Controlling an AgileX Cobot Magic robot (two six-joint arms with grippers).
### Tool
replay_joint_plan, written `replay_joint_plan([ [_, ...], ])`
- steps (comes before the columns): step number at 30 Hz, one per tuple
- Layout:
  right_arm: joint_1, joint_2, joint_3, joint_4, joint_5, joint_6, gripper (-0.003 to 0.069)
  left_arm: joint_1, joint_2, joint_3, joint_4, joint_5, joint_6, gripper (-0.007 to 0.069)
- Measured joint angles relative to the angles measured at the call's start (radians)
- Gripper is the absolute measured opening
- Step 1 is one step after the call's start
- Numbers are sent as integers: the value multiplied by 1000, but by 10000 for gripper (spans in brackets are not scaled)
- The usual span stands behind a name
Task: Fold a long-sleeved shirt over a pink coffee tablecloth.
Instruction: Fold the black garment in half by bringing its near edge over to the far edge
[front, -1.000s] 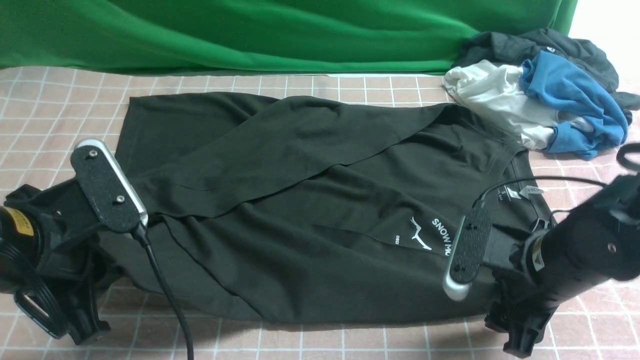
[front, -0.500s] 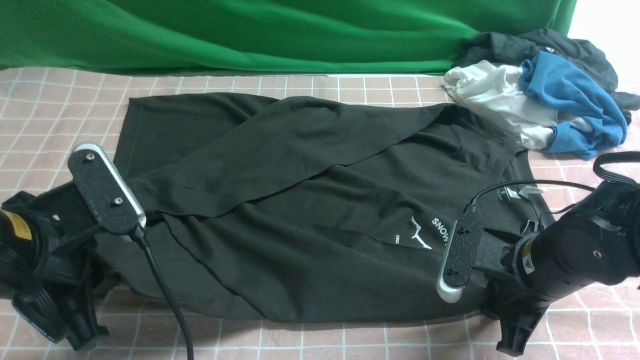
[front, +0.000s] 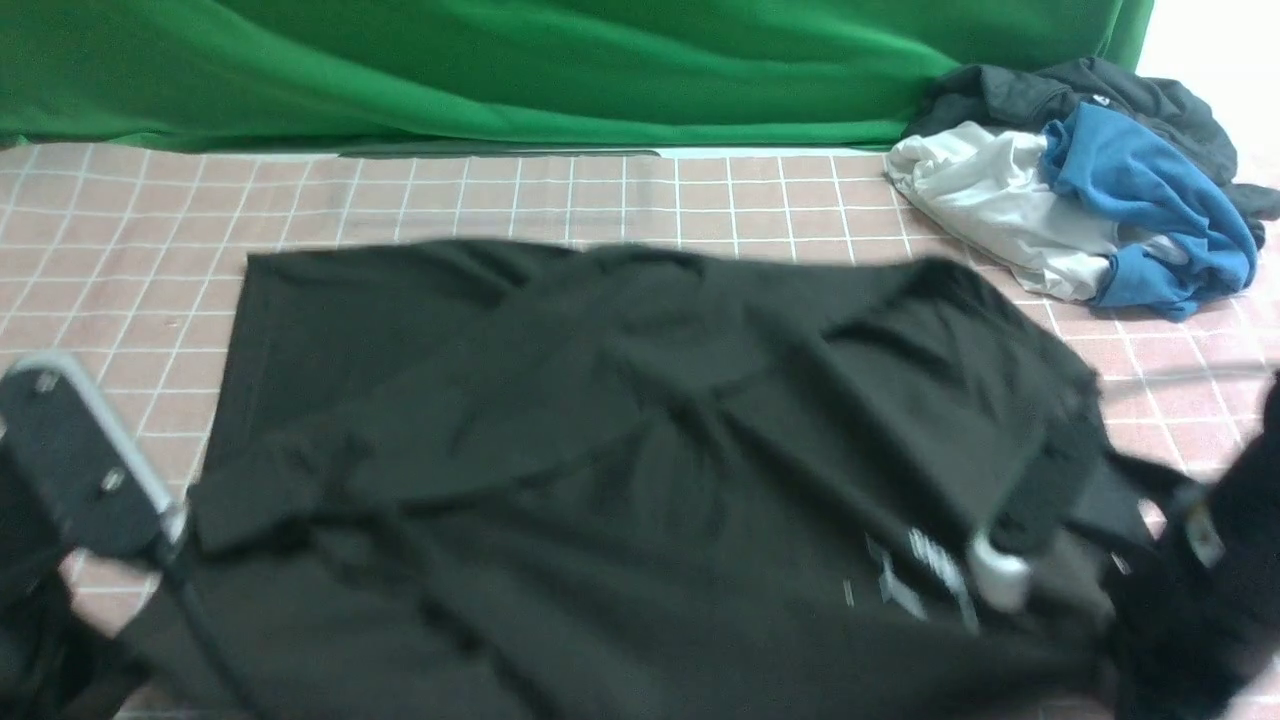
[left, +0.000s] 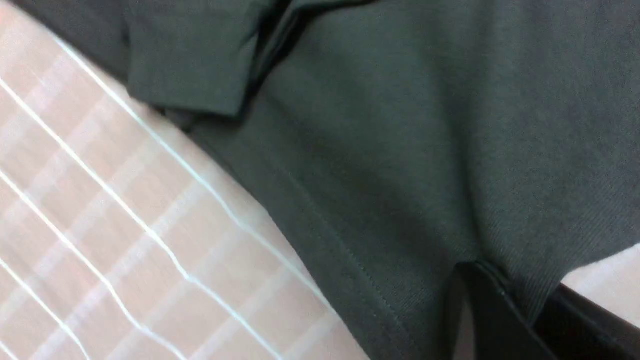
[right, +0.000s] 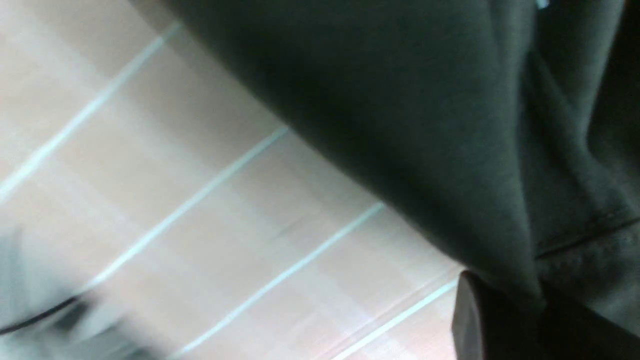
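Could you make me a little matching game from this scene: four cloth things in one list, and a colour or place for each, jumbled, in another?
1. shirt
2. tablecloth
3. green cloth
4. blue garment

a. pink, white grid
b. black, in the middle
c. crumpled, far right
d. draped along the back

Pairs: 1-b, 2-a, 3-d, 4-c.

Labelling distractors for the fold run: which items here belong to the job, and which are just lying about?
In the job: long-sleeved shirt; pink coffee tablecloth under it; left gripper and right gripper, both shut on the shirt.
Lying about: green cloth at the back; blue garment, white garment and dark grey garment, heaped far right.
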Motion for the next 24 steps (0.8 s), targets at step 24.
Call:
replay_joint_plan([
  [24,-207,355,-452,-22,-283,42,27,183,620,-305,170,-541,-278,29],
])
